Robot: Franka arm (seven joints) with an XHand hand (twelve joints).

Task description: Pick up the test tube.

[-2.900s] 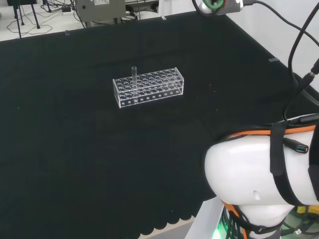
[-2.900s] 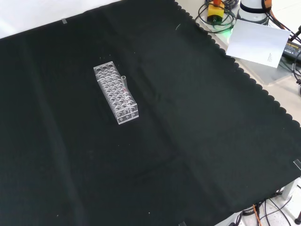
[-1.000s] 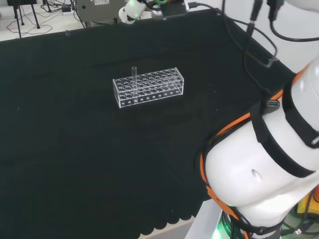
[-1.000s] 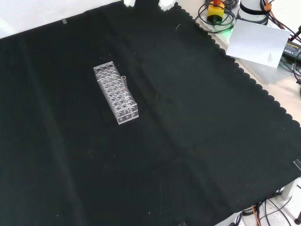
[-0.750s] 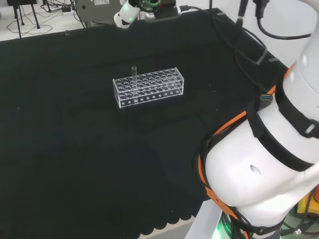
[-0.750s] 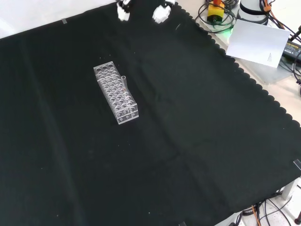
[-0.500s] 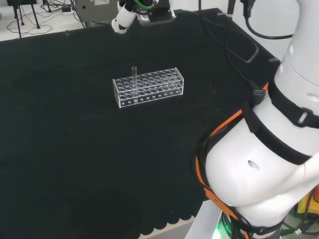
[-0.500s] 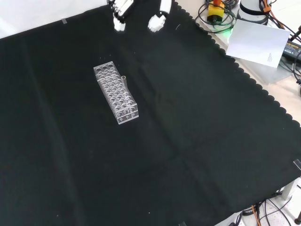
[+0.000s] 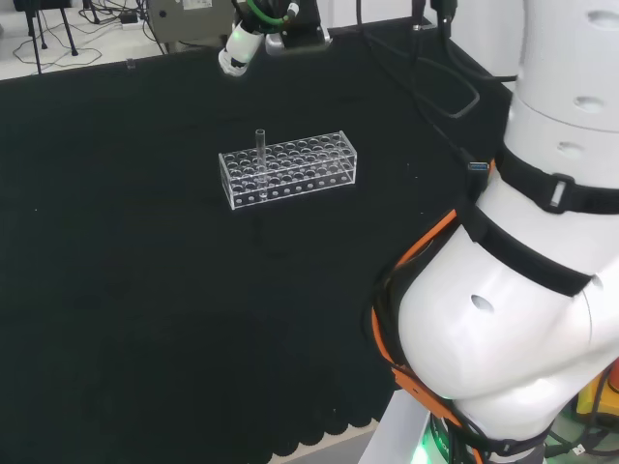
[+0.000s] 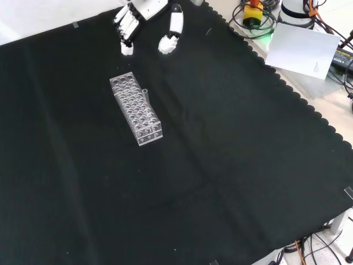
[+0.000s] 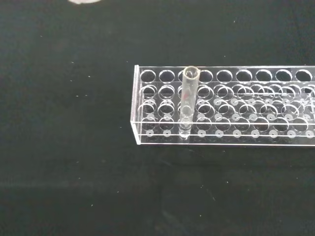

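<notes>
A clear test tube [image 11: 187,101] was seen standing upright in a clear plastic rack [image 10: 136,110] that rested on the surface [image 10: 231,165], which was covered with black cloth. In the wrist view the tube was seated in a hole near one end of the rack, in the outermost row along one long edge, with its open mouth well above the rack's top plate. The remaining holes that could be seen were unoccupied. In the head view the test tube [image 9: 259,147] was placed toward the left end of the rack [image 9: 290,170]; in the front view the tube [image 10: 145,97] was found at the rack's right long edge, toward its near end.

The robot hand [image 10: 144,19] was seen entering from the top of the front view, above the far end of the rack and apart from it. Its fingers [image 10: 126,34] were extended downward and held straight, with the thumb [image 10: 169,36] spread away from them, so that the hand was released and nothing was grasped. No contact with the rack or the tube was made. In the head view a white fingertip [image 9: 236,54] was visible beyond the rack, near the far edge of the cloth, while the arm's white links [image 9: 513,319] occupied the right side.
</notes>
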